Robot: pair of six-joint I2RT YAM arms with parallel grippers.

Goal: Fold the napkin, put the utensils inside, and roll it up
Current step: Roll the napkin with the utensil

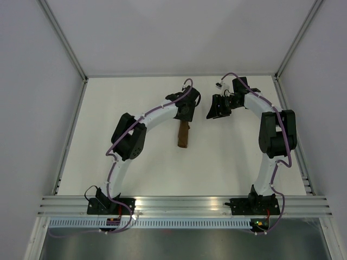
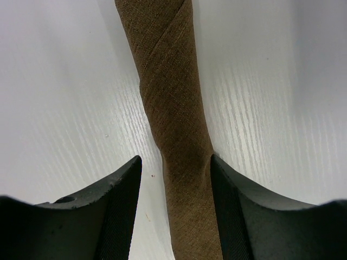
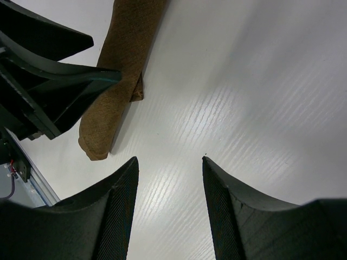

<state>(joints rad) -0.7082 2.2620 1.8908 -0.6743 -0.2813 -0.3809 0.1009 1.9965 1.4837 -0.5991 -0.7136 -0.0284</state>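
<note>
Brown rolled napkin [image 2: 171, 81] lies between spread jaws of down-pointed left pincer [image 2: 175, 158] (right pincer [image 3: 169, 158] likewise spread).

The rolled napkin [image 1: 184, 135] lies mid-counter [image 1: 157, 176]. The left hand [image 2: 176, 158] straddles its far end with fingers spread, closing off approach from above there, while the near end lies uncovered. The right hand [image 3: 169, 160] hangs just beside, narrowing that gap. Bare counter stretches wide elsewhere.
</note>
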